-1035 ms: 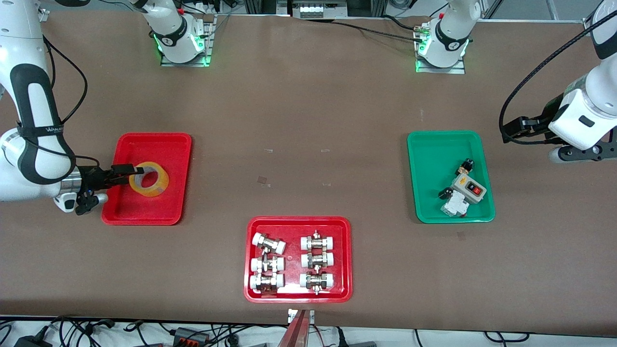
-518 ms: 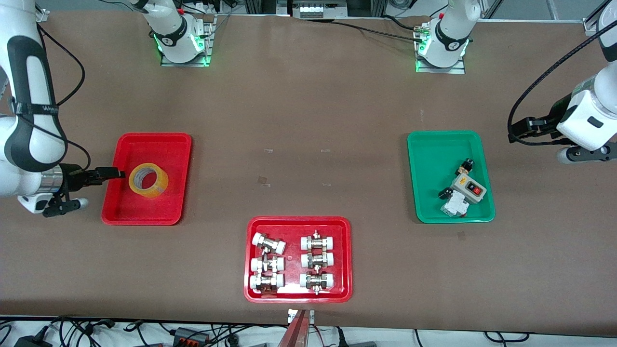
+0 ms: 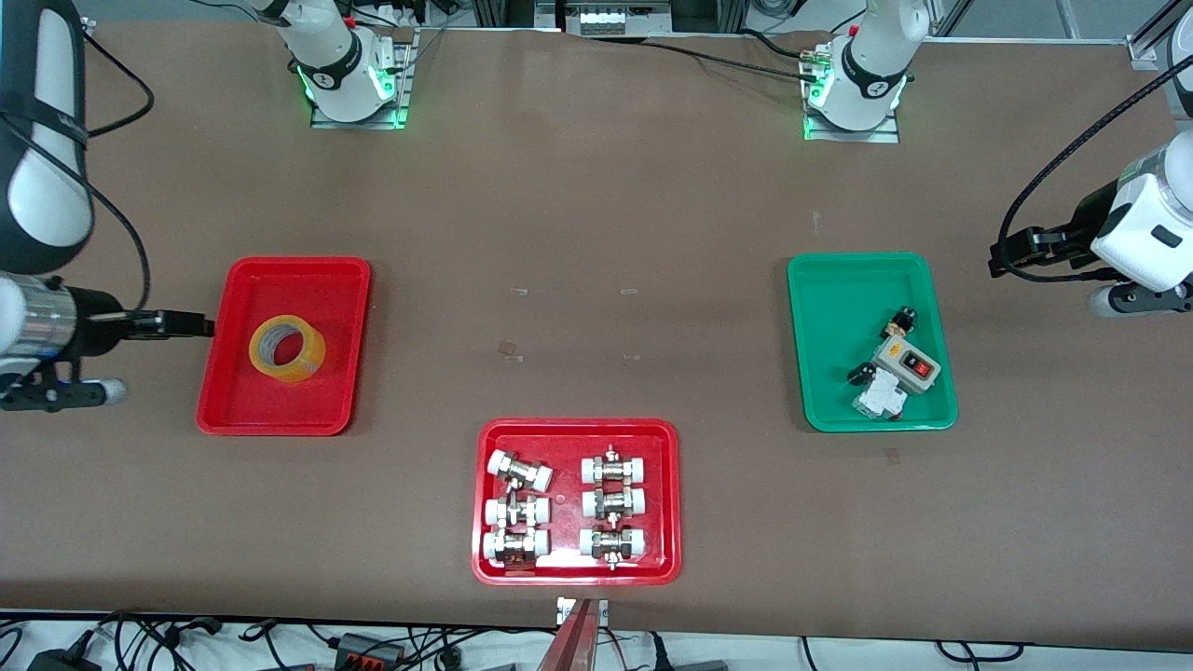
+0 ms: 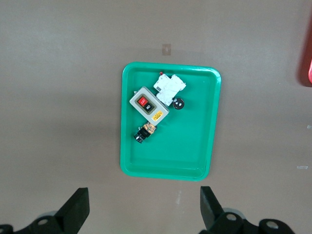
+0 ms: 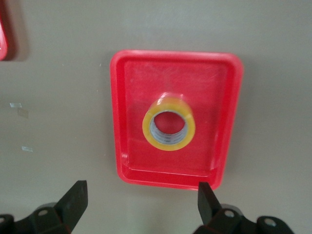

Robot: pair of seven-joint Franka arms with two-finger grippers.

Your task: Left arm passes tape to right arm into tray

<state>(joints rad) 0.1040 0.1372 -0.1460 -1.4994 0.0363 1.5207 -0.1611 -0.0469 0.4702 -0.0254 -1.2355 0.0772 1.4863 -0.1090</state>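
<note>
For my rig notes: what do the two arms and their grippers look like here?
Both arms are white. The right arm has black panels, a black strap, a thin black cable and a silver wrist ring. The left arm carries a thick black cable. The right gripper and left gripper have black fingers.

A brown table (image 3: 596, 233) fills the frame. On it lie a red tray (image 3: 238, 410) at middle left, a green tray (image 3: 829, 317) at middle right and a second red tray (image 3: 569, 447) at lower centre. Two arm bases (image 3: 354, 102) stand along the top edge.
</note>
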